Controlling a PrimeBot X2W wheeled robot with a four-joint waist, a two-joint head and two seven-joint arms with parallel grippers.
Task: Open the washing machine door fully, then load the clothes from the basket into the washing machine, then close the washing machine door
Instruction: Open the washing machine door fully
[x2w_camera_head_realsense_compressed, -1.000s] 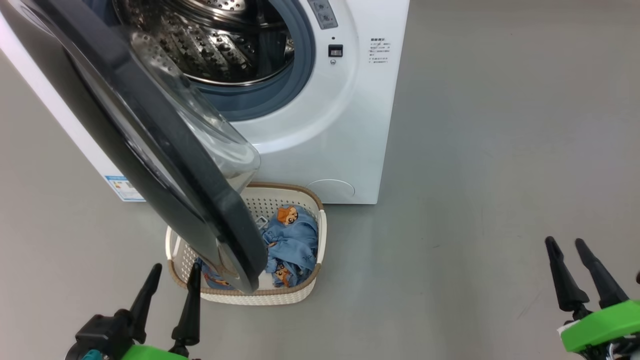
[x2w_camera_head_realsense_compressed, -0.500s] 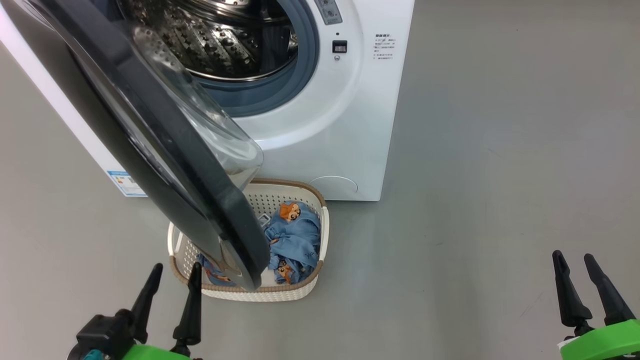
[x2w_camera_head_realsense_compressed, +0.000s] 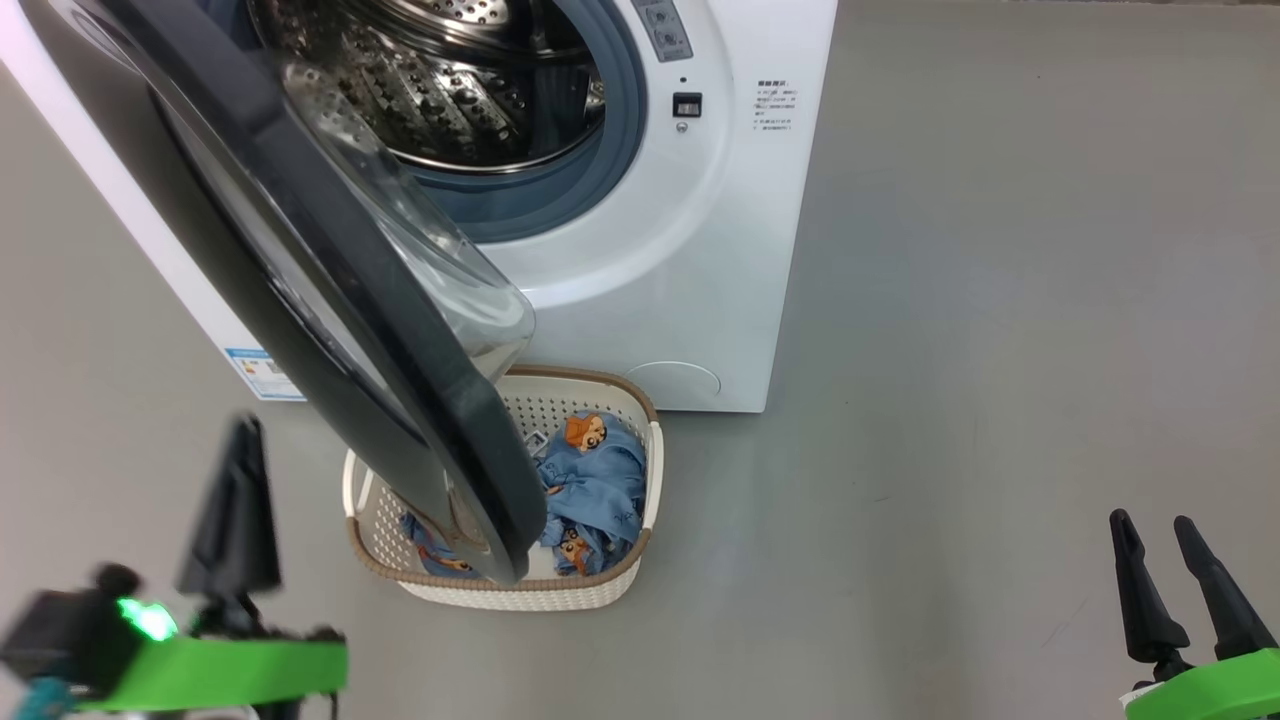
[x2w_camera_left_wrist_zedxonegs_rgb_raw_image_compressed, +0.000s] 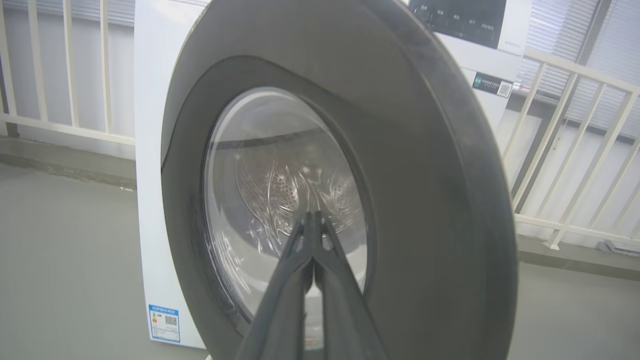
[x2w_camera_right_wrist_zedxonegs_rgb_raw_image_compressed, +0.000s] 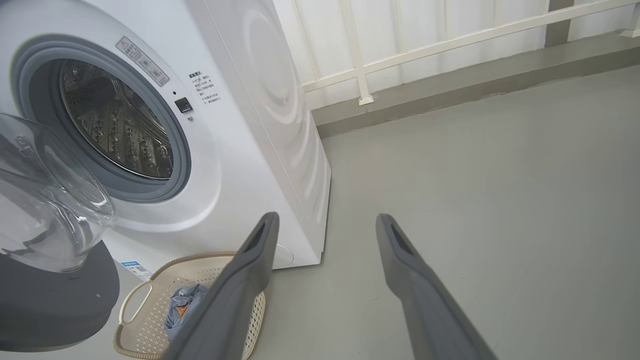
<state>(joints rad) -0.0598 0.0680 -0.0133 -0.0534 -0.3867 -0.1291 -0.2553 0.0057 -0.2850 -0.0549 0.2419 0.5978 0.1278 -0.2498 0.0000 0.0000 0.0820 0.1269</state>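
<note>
The white washing machine (x2w_camera_head_realsense_compressed: 700, 250) stands at the top with its steel drum (x2w_camera_head_realsense_compressed: 450, 90) exposed. The washing machine door (x2w_camera_head_realsense_compressed: 330, 330), black-rimmed with a clear glass bowl (x2w_camera_head_realsense_compressed: 430, 260), hangs partly open over the basket (x2w_camera_head_realsense_compressed: 600, 585). Blue clothes (x2w_camera_head_realsense_compressed: 600, 480) with orange faces lie in the basket, partly hidden by the door. My left gripper (x2w_camera_head_realsense_compressed: 243, 430) is shut on nothing, left of the door's lower edge; in its wrist view the joined fingertips (x2w_camera_left_wrist_zedxonegs_rgb_raw_image_compressed: 312, 216) point at the door's outer face (x2w_camera_left_wrist_zedxonegs_rgb_raw_image_compressed: 425, 175). My right gripper (x2w_camera_head_realsense_compressed: 1150, 525) is open at the lower right, far from the machine (x2w_camera_right_wrist_zedxonegs_rgb_raw_image_compressed: 327, 220).
A bare grey floor (x2w_camera_head_realsense_compressed: 1000, 350) spreads to the right of the machine. A white railing (x2w_camera_right_wrist_zedxonegs_rgb_raw_image_compressed: 360, 65) runs behind it along a raised kerb. A small blue label (x2w_camera_head_realsense_compressed: 262, 372) marks the machine's lower left side. The basket (x2w_camera_right_wrist_zedxonegs_rgb_raw_image_compressed: 150, 295) sits right against the machine's front.
My left gripper has shut and swung up and to the left, away from the basket's corner, its wrist turned. The right gripper stays open and low. The door hangs as before.
</note>
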